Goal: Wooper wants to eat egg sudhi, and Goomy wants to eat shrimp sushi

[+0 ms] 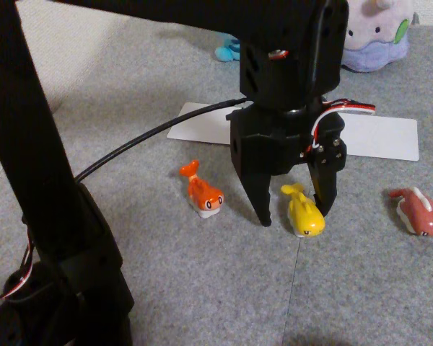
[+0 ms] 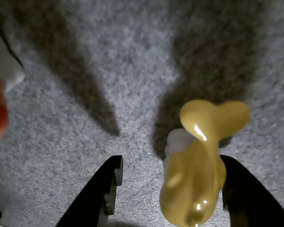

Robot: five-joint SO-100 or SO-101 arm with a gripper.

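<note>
We see the gripper [image 1: 294, 215] spread wide on the grey carpet [image 1: 202, 288], its fingers straddling the egg [image 1: 304, 213], which lies against the finger at 3 o'clock in the wrist view [image 2: 193, 179]. The shrimp [image 1: 202, 192] sits at 9 o'clock of it, Goomy [image 1: 379, 32] near 1 o'clock.

I can read no text, label, brand, number or sign anywhere here; even the flat white rectangular card [image 1: 375, 137] behind me lies blank.
</note>
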